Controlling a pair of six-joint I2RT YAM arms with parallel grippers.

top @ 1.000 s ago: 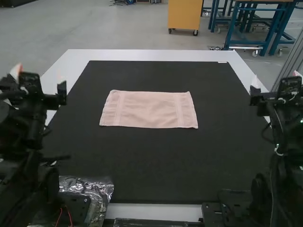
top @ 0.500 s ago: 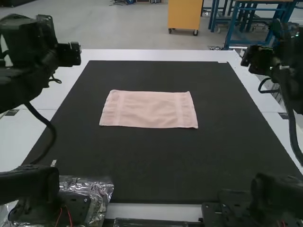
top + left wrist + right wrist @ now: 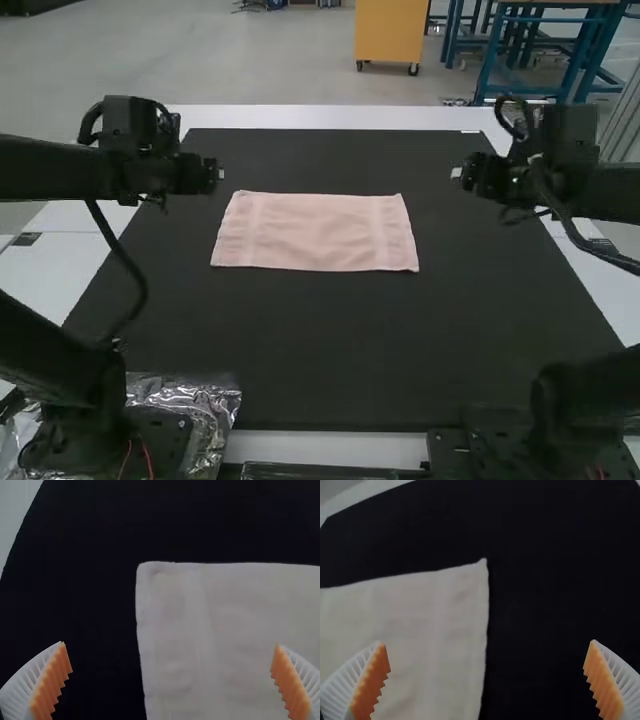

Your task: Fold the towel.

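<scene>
In the high view my left gripper is above the mat's left side, near the towel's far left corner. My right gripper is off the far right corner of the pink towel, which lies spread flat in a rectangle. The left wrist view has my left gripper with fingers wide apart, over one end of the towel, touching nothing. Likewise open in the right wrist view, my right gripper holds nothing above the other end of the towel.
A black mat covers much of the white table. Crinkled silver plastic lies by the left arm's base at the near edge.
Both arms have swung inward from the sides of the table, bringing their grippers over the mat near the towel's ends. The towel has stayed where it was.
</scene>
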